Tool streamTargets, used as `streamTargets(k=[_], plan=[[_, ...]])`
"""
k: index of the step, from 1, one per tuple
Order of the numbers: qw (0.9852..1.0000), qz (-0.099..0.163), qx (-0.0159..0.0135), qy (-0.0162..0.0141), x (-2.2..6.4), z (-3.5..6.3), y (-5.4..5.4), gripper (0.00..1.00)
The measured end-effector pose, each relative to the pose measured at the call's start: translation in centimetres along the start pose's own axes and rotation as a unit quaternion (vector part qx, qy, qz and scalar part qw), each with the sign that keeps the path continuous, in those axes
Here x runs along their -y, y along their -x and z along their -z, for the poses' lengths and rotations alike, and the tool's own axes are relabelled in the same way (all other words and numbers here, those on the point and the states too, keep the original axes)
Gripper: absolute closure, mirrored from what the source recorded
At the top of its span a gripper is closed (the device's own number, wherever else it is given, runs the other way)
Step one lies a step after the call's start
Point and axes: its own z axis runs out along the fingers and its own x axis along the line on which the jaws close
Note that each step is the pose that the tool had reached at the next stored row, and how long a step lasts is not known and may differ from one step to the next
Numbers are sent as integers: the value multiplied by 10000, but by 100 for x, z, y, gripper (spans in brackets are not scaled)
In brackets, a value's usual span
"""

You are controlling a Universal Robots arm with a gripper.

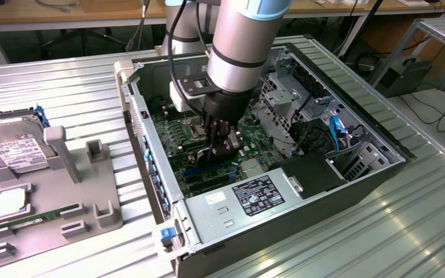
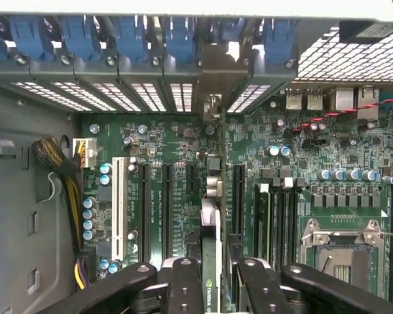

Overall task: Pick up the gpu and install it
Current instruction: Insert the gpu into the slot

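Note:
The gpu [image 1: 222,152] is a thin black card held upright inside the open computer case [image 1: 141,110], low over the green motherboard [image 1: 178,142]. My gripper [image 1: 218,139] is shut on it from above. In the wrist view the gpu [image 2: 211,226] is seen edge-on between the black fingers [image 2: 183,284], which press on both faces. Its silver end bracket [image 2: 213,104] reaches into the rear slot opening of the case. The card stands in line between the black expansion slots [image 2: 238,196]. Whether its connector edge sits in a slot is hidden.
The silver power supply [image 1: 245,197] and the drive cage [image 1: 284,98] crowd the arm inside the case. A yellow-black cable bundle [image 2: 59,167] and the CPU socket [image 2: 344,252] flank the slots. At the exterior view's left, a grey fixture [image 1: 76,197] holds a hard drive [image 1: 14,152] and a memory stick [image 1: 33,219].

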Motion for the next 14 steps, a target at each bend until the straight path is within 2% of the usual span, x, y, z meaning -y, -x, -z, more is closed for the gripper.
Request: streamTargets(k=[7, 11, 12, 13, 14], plan=[[10000, -12, 5, 1, 2, -81, -2, 74], [10000, -12, 9, -1, 2, -89, -2, 73], [10000, -12, 7, 0, 2, -86, -2, 67], [10000, -12, 7, 1, 1, -76, -2, 67], [10000, -12, 13, 0, -1, -51, -1, 60]])
